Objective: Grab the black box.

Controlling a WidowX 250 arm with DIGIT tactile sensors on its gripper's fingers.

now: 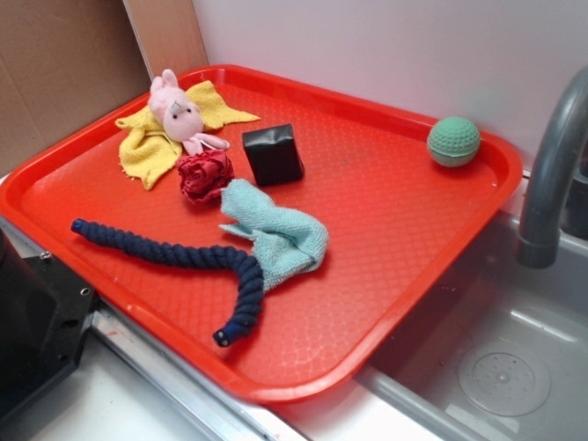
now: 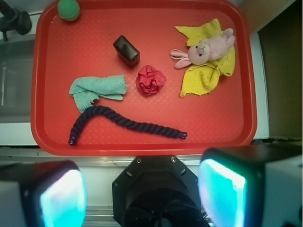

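Near the middle of the red tray (image 1: 386,303), toward its far side, the black box (image 1: 273,154) was seen resting flat and free of any grip, its glossy faces catching light. Just beside it lay a crumpled red cloth (image 1: 204,176), and close on the near side a teal cloth (image 1: 276,234) was bunched, its edge against a navy braided rope (image 1: 184,257). Farther off, a pink plush rabbit (image 1: 179,115) was lying on a yellow cloth (image 1: 147,147), and a green ball (image 1: 453,141) sat well apart in the tray's corner. In the wrist view the end effector (image 2: 142,194) was held high above the tray's near edge — its two fingers spread wide, nothing between them. A long descent was judged to remain. The box's slick, rounded edges could let it slip or skid if the fingers closed off-centre — and the red cloth could be snagged if the approach drifted toward it.
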